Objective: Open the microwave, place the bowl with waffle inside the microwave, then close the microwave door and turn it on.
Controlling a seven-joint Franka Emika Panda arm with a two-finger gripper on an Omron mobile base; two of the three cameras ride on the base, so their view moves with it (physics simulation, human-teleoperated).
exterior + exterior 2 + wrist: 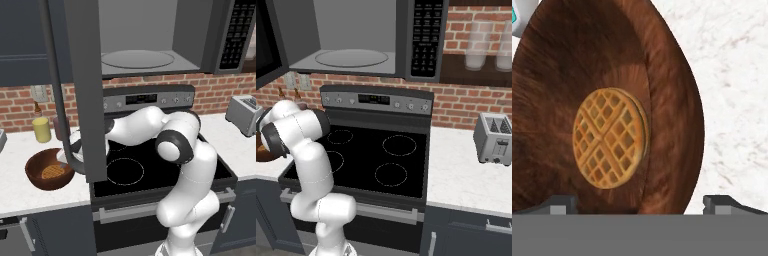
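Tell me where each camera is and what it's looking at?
Left base view: behind the arm on its left, facing the stove, open microwave and bowl.
Right base view: behind the arm on its right, facing the stove, microwave and toaster.
Hand view: on the hand, looking into the bowl at the waffle; open gripper at the bottom.
Shared: both base views show arm, stove, microwave, toaster.

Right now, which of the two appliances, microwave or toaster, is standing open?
The microwave above the stove: its door is swung wide, showing the grey inside and round turntable. The silver toaster sits on the counter to the right.
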